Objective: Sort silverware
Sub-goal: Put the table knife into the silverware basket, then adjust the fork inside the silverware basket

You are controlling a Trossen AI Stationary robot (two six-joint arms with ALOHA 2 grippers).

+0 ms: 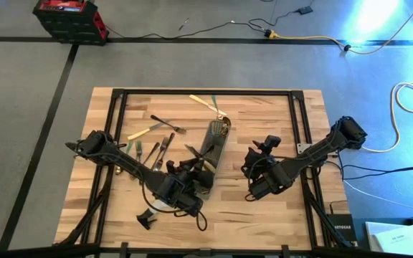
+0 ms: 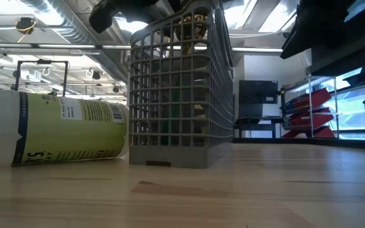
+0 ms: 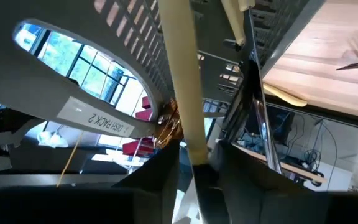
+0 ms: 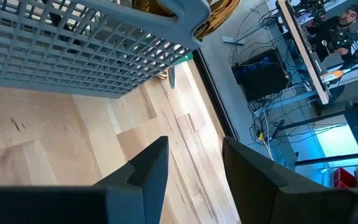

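The grey mesh caddy [image 1: 212, 147] stands upright mid-table with gold silverware [image 1: 223, 127] in it. My left gripper [image 1: 199, 172] is at the caddy's near end. In the left wrist view its fingers [image 3: 160, 183] stand open on either side of a cream-handled piece [image 3: 182, 93] that reaches into the caddy [image 3: 272, 25], and light shows beside the piece's dark stem [image 3: 202, 180]. Loose forks [image 1: 153, 152], a cream-handled knife [image 1: 143, 132] and another cream-handled piece [image 1: 206, 102] lie flat on the table. My right gripper [image 4: 194, 180] hangs open over bare wood to the right of the caddy [image 4: 73, 43].
A spray bottle [image 2: 56, 126] lies on its side at the table's near edge, left of the caddy [image 2: 179, 88]; its black nozzle [image 1: 144, 218] shows below my left arm. A black frame [image 1: 120, 93] borders the wooden table top. Bare wood lies at the right and near right.
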